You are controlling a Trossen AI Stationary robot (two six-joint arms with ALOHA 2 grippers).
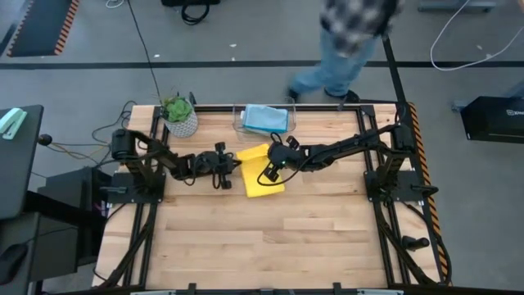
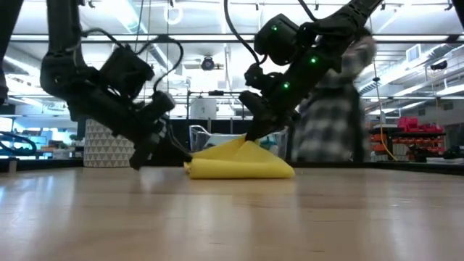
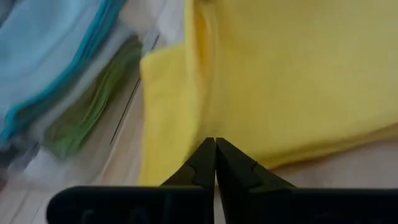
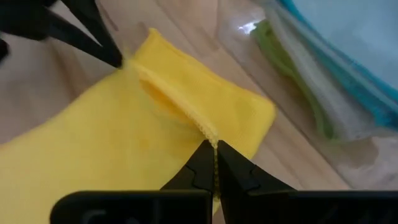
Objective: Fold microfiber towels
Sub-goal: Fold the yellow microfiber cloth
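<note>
The yellow towel (image 1: 264,179) lies partly folded on the table's middle, its lower layers flat on the wood (image 2: 239,168). My right gripper (image 1: 270,173) is shut on it and holds an edge raised (image 2: 250,139). My left gripper (image 1: 235,166) is shut at the towel's left end (image 2: 185,156), low by the table. The light blue towel (image 1: 264,118) lies on top in the clear bin (image 1: 239,123) at the far side. A green towel (image 3: 93,109) and a pale one (image 4: 311,81) show under it through the bin's wall. My left gripper's shut fingertips (image 3: 208,155) sit on the yellow towel's left edge (image 3: 180,149), coming in low from the table's left. I cannot tell whether cloth lies between the fingers. My right gripper pinches the towel's hemmed edge (image 4: 202,127) between its fingertips, slanting down from the right. That edge is lifted into a peak (image 2: 243,145); the rest lies on the table.
A potted plant in a white patterned pot (image 1: 178,116) stands at the far left beside the bin. A person in a plaid shirt (image 1: 352,37) walks past beyond the table's far edge. Bare wood (image 1: 262,246) stretches toward the near edge.
</note>
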